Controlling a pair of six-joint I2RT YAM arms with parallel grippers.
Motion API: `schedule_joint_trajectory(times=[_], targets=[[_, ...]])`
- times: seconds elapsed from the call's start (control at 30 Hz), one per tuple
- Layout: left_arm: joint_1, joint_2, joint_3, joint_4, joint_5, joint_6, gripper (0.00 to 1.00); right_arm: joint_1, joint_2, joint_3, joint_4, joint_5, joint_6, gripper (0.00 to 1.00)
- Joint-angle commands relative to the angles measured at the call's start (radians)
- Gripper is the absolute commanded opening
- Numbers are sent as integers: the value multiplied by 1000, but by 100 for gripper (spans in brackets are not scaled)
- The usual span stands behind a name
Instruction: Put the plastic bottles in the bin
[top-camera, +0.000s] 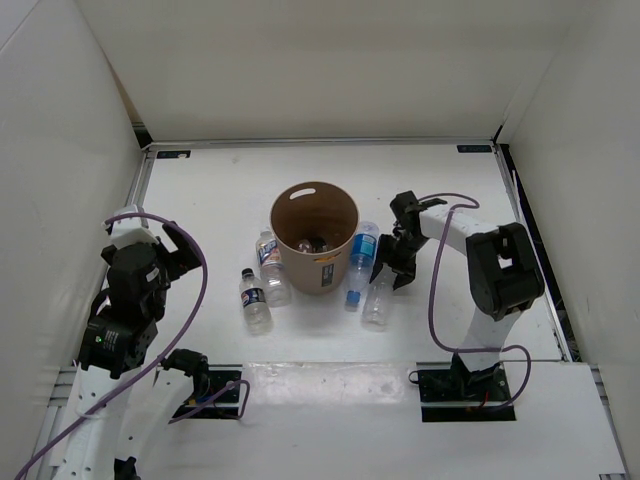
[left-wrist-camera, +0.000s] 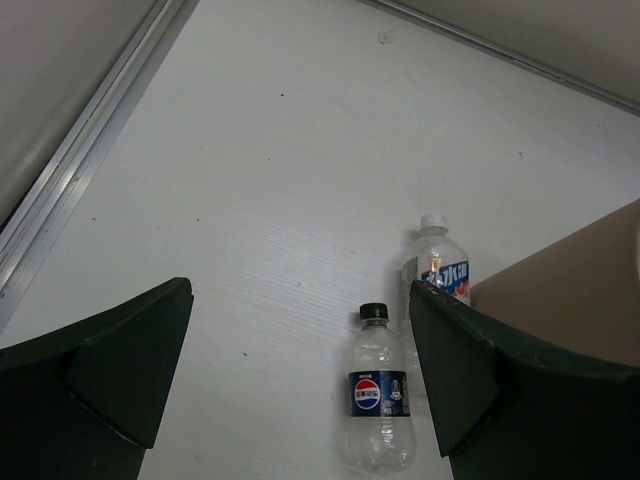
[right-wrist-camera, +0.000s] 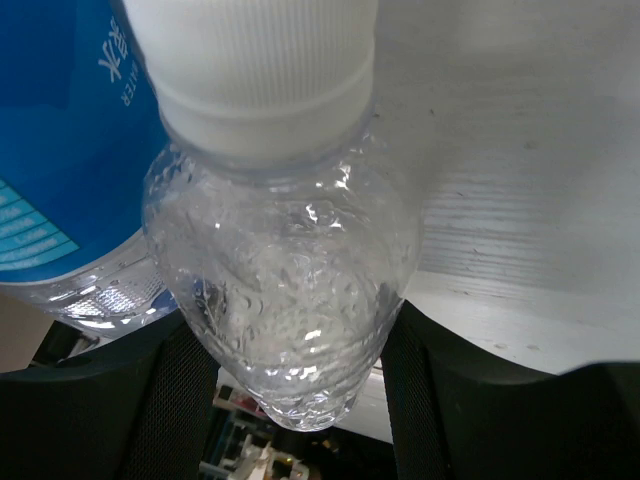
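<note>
The tan round bin (top-camera: 338, 262) stands mid-table. Left of it are two plastic bottles: a white-capped one with a blue label (top-camera: 268, 262) (left-wrist-camera: 440, 268) and a dark-capped Pepsi one (top-camera: 255, 300) (left-wrist-camera: 379, 400). My left gripper (top-camera: 172, 255) (left-wrist-camera: 300, 290) hangs open over bare table left of them, holding nothing. Right of the bin lies a blue-labelled bottle (top-camera: 361, 260) (right-wrist-camera: 60, 130). Beside it is a plain clear white-capped bottle (top-camera: 378, 298) (right-wrist-camera: 285, 250). My right gripper (top-camera: 392, 262) (right-wrist-camera: 300, 380) is shut on that plain bottle, a pad pressed on each side.
White walls enclose the table on the left, back and right. A metal rail (left-wrist-camera: 90, 150) runs along the left edge. Something small and dark lies at the bottom of the bin (top-camera: 312, 243); I cannot tell what. The right arm's cable (top-camera: 435, 300) loops beside its base.
</note>
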Motion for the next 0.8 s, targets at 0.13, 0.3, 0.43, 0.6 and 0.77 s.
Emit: schedule_joint_trajectory(times=[0.13, 0.3, 0.43, 0.6, 0.77], targets=[[-3, 16, -2, 3, -10, 9, 100, 5, 41, -102, 127, 86, -21, 0], [-3, 18, -2, 1, -8, 10, 100, 63, -86, -41, -14, 202, 16, 0], [-3, 15, -2, 1, -11, 9, 100, 79, -142, 71, -112, 252, 17, 0], [-5, 16, 0, 1, -11, 9, 100, 26, -247, 108, -169, 301, -9, 0], [-5, 12, -2, 3, -11, 10, 100, -73, -369, 143, -203, 359, -49, 0]])
